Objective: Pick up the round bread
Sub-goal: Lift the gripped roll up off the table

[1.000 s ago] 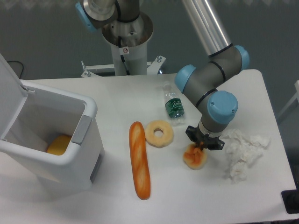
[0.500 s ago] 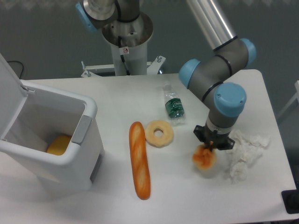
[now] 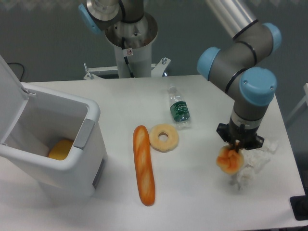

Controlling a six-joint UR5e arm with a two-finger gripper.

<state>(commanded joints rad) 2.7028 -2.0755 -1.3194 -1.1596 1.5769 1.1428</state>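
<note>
Since a second ago, the arm has carried the round bread (image 3: 229, 160) up and to the right, away from its spot beside the ring-shaped bread, and the bun now hangs over the left edge of the crumpled paper towels (image 3: 254, 162). Half a second ago it was lower and further left, just clear of the paper.

From the fixed camera, the gripper (image 3: 237, 148) points straight down beneath the blue-capped wrist, its fingers pinched onto the knotted top of the bun, which dangles below them with its paler underside facing the table (image 3: 120, 101). The exact gap between the fingers is hidden by the black gripper body and the bun itself.

Left of the bun, well apart, lies the ring-shaped bread (image 3: 164, 137), and just beside that the long baguette (image 3: 144, 164), running front to back. A small plastic water bottle (image 3: 180, 109) with a green label lies on its side behind the ring. At the far left stands a white bin (image 3: 72, 159) with its lid open and a yellow-orange object (image 3: 61, 149) at the bottom.
</note>
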